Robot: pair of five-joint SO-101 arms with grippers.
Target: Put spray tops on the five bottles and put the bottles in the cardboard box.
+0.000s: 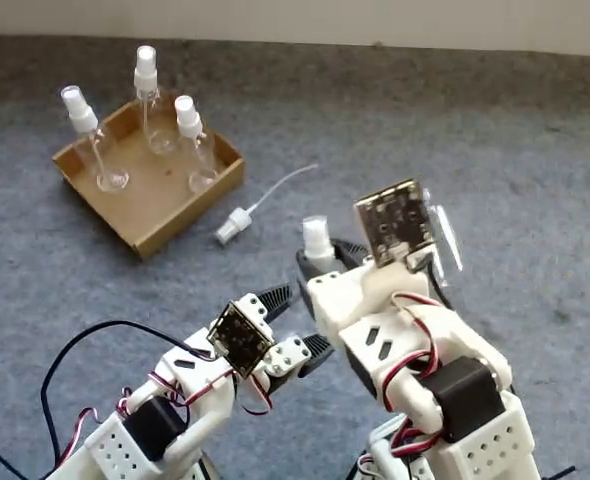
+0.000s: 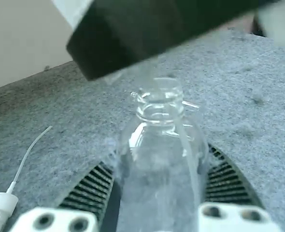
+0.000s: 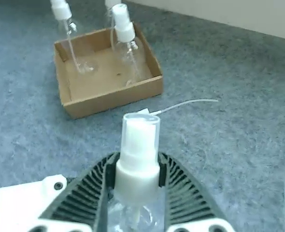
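Left claw [image 2: 157, 159]: clamping on the bare-necked bottle [image 2: 157, 125].
Right claw [image 3: 137, 157]: gripping a spray top [image 3: 138, 140] over that neck, tube hanging inside the bottle.
Cardboard box [image 1: 175, 225]: sitting well apart, holding three capped bottles [image 1: 188, 130].
Loose spray top [image 1: 233, 226]: lying on open counter [image 1: 495, 130] just beside the box edge.

The counter [image 1: 535, 150] is covered in grey, fuzzy, carpet-like fabric. Along the counter's far edge runs a plain, pale cream wall [image 1: 275, 18], meeting it in a straight line. Soft, even light falls on the counter.
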